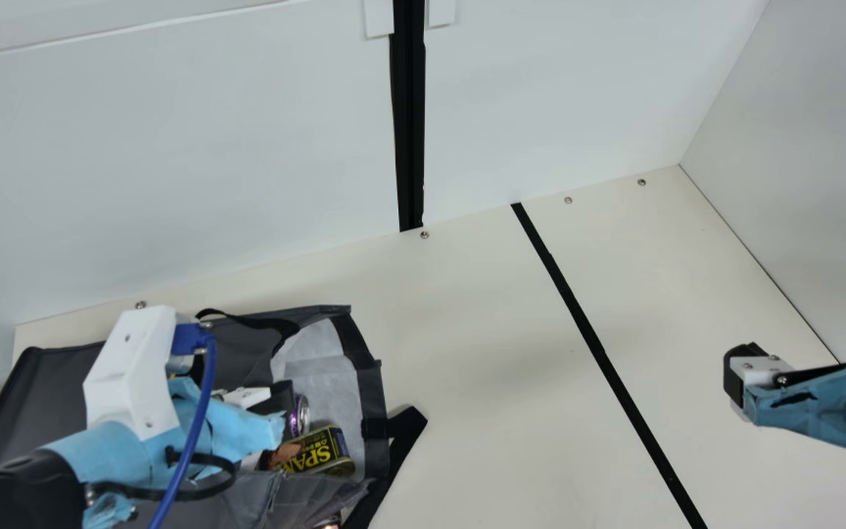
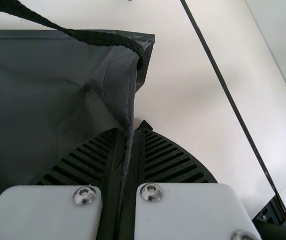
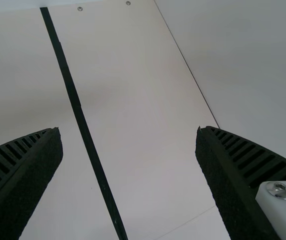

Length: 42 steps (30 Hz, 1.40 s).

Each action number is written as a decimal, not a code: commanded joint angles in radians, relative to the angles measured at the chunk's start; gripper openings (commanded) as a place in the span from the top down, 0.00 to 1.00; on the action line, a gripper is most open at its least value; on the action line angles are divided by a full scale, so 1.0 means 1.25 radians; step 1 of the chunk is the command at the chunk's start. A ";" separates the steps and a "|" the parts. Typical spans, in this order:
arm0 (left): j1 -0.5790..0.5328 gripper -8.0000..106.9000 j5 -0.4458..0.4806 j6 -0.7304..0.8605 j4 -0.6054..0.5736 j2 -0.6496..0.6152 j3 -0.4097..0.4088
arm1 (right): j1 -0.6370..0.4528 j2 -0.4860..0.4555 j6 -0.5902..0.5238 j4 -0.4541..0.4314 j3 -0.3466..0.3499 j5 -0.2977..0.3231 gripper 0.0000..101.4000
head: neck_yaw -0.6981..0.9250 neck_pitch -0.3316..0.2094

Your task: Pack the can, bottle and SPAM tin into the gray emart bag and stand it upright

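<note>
gray emart bag (image 1: 48, 397) lies at your left, cut off below and partly behind your left gripper (image 1: 276, 402), clamped on its fabric; spam tin (image 1: 320, 450) and probably the can (image 1: 302, 415) show partly inside; your right gripper (image 1: 740, 373) has fingers wide apart.

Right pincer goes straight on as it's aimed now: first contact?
Probably the cream tabletop, beside the black strip; the right pincer's way there looks free, though its height above the surface is unclear.
</note>
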 commanded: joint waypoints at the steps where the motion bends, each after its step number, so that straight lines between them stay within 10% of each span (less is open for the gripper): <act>1: 0.000 1.00 0.000 0.000 0.000 0.000 0.000 | -0.001 0.000 0.002 0.004 -0.001 0.000 0.06 | -0.001 -0.018; 42: 0.000 1.00 0.000 0.000 0.000 0.000 0.000 | 0.044 0.087 -0.017 0.036 -0.075 0.000 0.06 | -0.001 -0.018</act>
